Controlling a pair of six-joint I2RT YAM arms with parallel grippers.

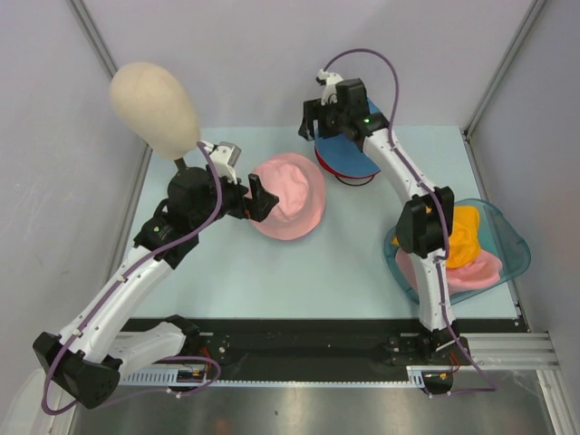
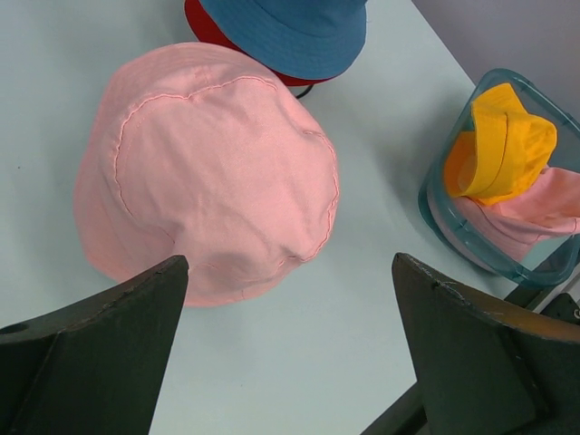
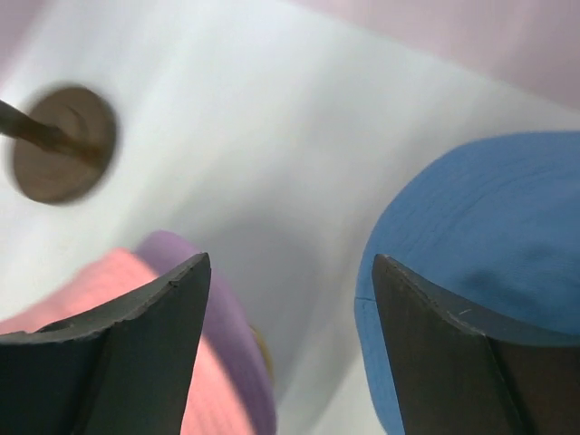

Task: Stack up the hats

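— We are hovering the left tool (image 1: 261,199) with its jaws apart beside the pink hat (image 1: 290,195), which is lying mid-worktop (image 1: 272,272).
— The right tool (image 3: 290,263) is gaping too, just left of the blue hat (image 1: 349,161). We are risking pinching only floppy brim, so the hat could be slumping off-centre.

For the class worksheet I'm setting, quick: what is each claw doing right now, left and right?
Left claw: open, holding nothing, near the pink hat.
Right claw: open, holding nothing, by the blue hat.
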